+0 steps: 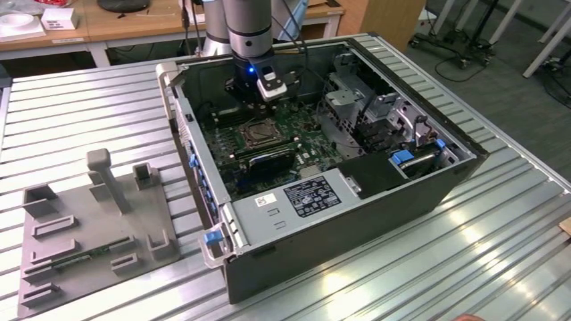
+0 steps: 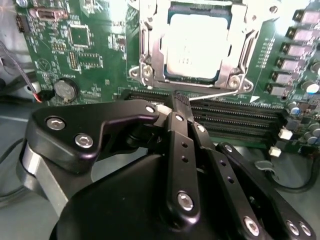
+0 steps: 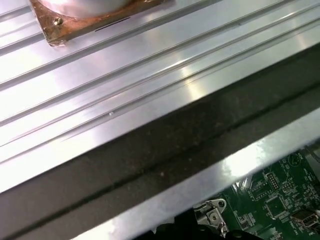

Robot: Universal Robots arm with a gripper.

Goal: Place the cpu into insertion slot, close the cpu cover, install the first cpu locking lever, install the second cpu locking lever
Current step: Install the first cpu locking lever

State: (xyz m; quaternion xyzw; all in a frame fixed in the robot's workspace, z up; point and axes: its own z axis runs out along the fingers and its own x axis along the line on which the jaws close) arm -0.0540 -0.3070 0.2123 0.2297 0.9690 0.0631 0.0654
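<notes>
Silvery metal frames the pale cpu (image 2: 192,47) in the second wrist view: the cpu cover (image 2: 152,50) lies flat over the chip, its cut-out centre leaving the grey face exposed, so chip and cover both look seated in the insertion slot (image 1: 257,133). Judged from that, the first two steps appear done.

The gripper (image 2: 176,102) hangs inside the open computer case (image 1: 428,200), just beside the socket's edge and over the long black memory slots (image 2: 235,117). Its fingers are pressed together with no gap visible; nothing is held between them. A thin bright wire, probably a locking lever (image 2: 215,93), runs along the socket edge right at the fingertips. Closed tips likely serve as a pusher for it.

On the ribbed metal table (image 1: 80,120), at the exterior view's left, a grey fixture tray (image 1: 89,227) sits well apart from the case.
</notes>
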